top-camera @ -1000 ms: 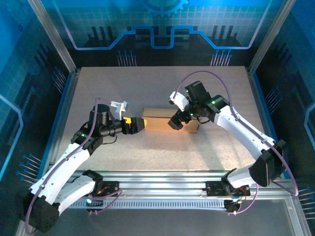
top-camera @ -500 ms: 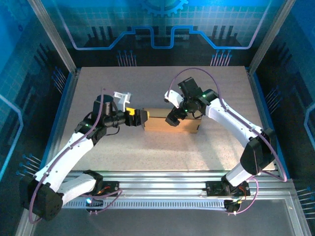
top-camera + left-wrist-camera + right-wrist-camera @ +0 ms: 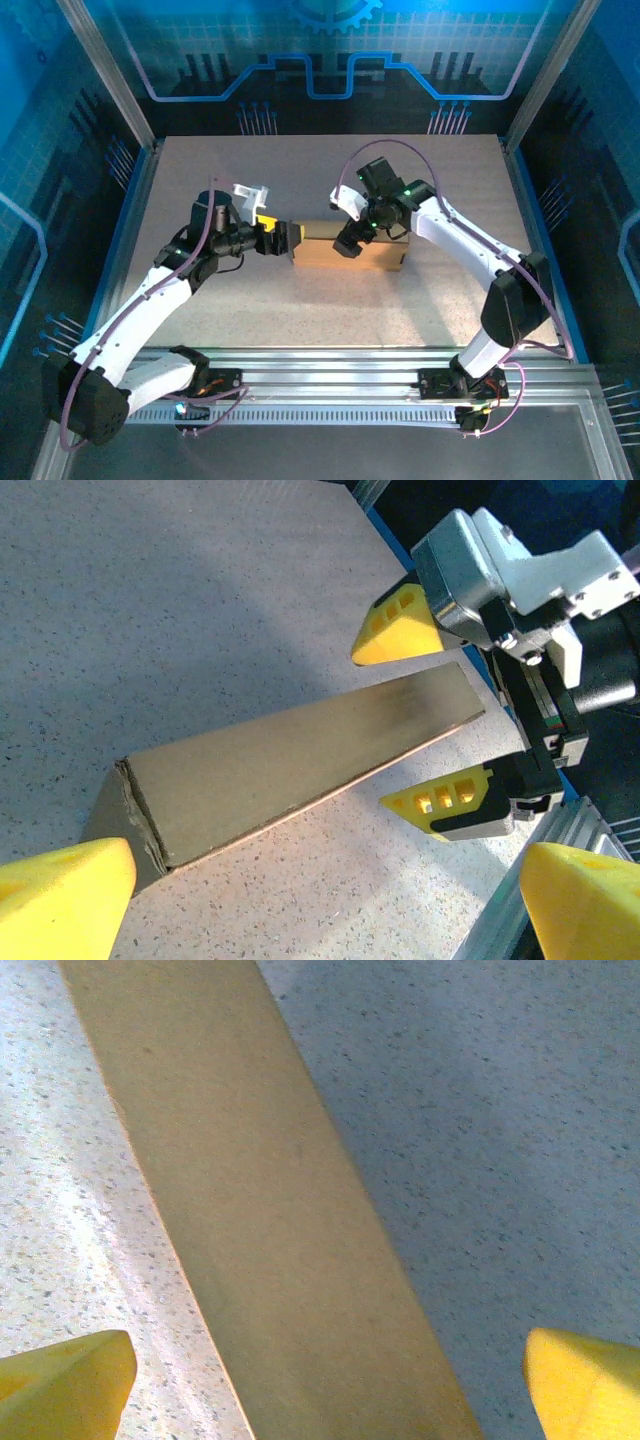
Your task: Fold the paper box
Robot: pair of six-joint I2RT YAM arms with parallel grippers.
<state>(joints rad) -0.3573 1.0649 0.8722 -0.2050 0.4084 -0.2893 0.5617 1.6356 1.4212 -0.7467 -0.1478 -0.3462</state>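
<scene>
One paper box (image 3: pixel 380 256) is recorded: plain brown cardboard, long and closed up, laid flat near the middle of the speckled table (image 3: pixel 300 310). Two arms are counted, each with one gripper. The left gripper (image 3: pixel 291 241) is held level at the box's left end, jaws spread wide, with nothing pinched; whether a finger touches the cardboard cannot be told. The right gripper (image 3: pixel 350 244) is hung over the box, jaws likewise spread, one finger to each long side and nothing gripped. Four yellow fingertips are counted in the left wrist view, two of them beside the box (image 3: pixel 300 750); two are counted in the right wrist view, with the box (image 3: pixel 270 1210) between them.
</scene>
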